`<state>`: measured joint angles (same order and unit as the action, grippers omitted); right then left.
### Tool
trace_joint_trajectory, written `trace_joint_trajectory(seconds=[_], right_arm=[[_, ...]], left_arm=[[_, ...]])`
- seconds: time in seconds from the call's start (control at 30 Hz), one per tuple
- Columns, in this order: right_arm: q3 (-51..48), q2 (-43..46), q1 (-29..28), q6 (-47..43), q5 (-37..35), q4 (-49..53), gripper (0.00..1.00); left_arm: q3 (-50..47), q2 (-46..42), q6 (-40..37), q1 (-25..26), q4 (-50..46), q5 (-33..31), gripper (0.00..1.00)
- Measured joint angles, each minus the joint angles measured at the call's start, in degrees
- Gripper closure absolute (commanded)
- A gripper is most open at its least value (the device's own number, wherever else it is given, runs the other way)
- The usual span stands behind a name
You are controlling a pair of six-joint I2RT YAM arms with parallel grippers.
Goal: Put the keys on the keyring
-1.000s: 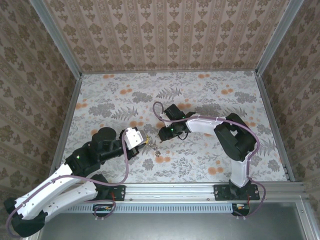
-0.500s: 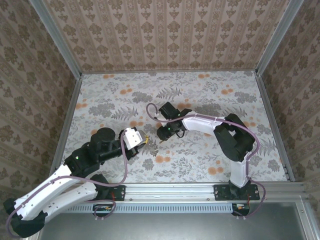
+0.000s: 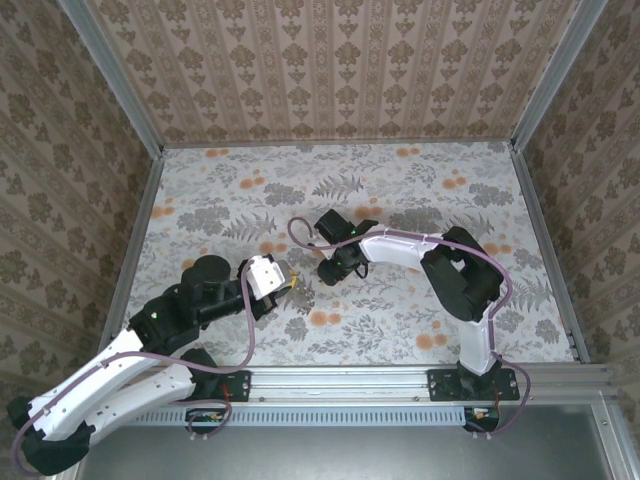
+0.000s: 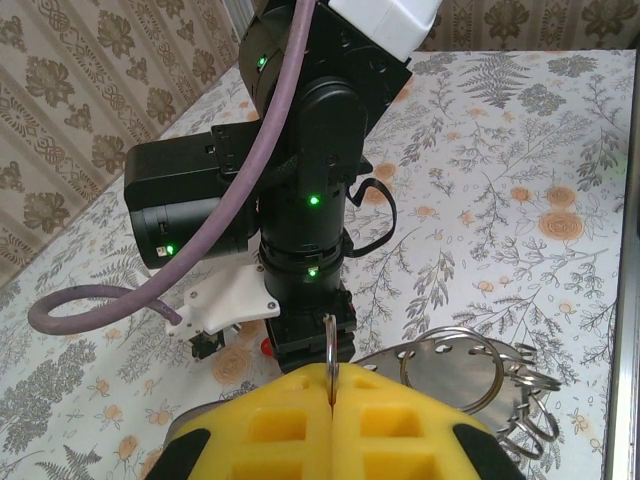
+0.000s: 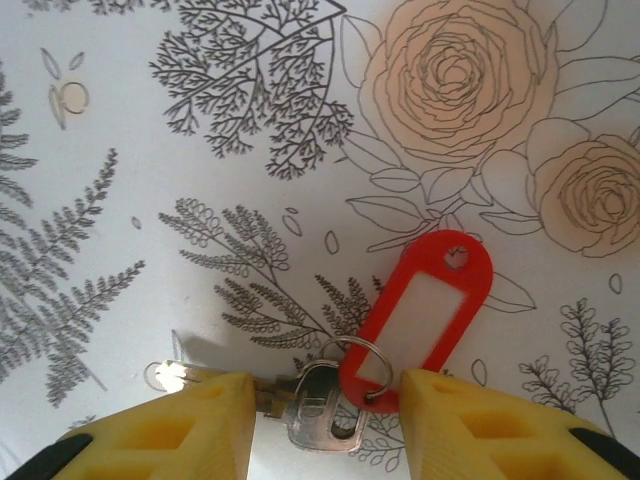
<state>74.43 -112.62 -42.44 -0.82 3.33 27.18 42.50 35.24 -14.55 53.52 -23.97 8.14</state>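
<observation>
The keys, a silver key [image 5: 322, 408] on a small split ring with a red oval tag [image 5: 425, 300], lie flat on the flowered tabletop. My right gripper [image 5: 326, 402] stands open over them, a yellow finger on each side; the key's blade runs under the left finger. A speck of the red tag [image 4: 267, 347] peeks out beside that black gripper [image 4: 310, 335] in the left wrist view. My left gripper [image 4: 332, 385] is shut on the keyring [image 4: 330, 343], a thin metal ring standing edge-on between the yellow pads. From above, the left gripper [image 3: 283, 279] and right gripper [image 3: 328, 272] nearly meet.
A larger ring with a perforated metal plate [image 4: 455, 370] and more rings hangs just right of the left fingers. A purple cable [image 4: 100, 305] loops from the right arm. Patterned walls [image 3: 330, 70] with metal rails enclose the table [image 3: 420, 190].
The right gripper has turned a little, its fingers staying in nearly the same place, and its jaws have widened slightly. The left arm has held still.
</observation>
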Motion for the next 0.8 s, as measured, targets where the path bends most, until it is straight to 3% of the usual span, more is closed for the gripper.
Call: trace_joint_trajectory(seconds=[0.13,0.27,0.5,0.8], right_arm=[[0.5,-0.4,-0.3,-0.9,-1.0,0.0,0.67],[0.5,-0.4,-0.4,-1.0,-1.5,-0.1,0.69],[0.5,-0.4,-0.4,-1.0,-1.5,-0.1,0.86],[-6.3,4.0,1.0,2.0,1.1,-3.6,0.92]], left_arm=[[0.0,0.0,0.0,0.0,0.0,0.0,1.00],[0.0,0.0,0.0,0.0,0.0,0.0,1.00],[0.0,0.0,0.0,0.0,0.0,0.0,1.00],[0.0,0.0,0.0,0.0,0.0,0.0,1.00]])
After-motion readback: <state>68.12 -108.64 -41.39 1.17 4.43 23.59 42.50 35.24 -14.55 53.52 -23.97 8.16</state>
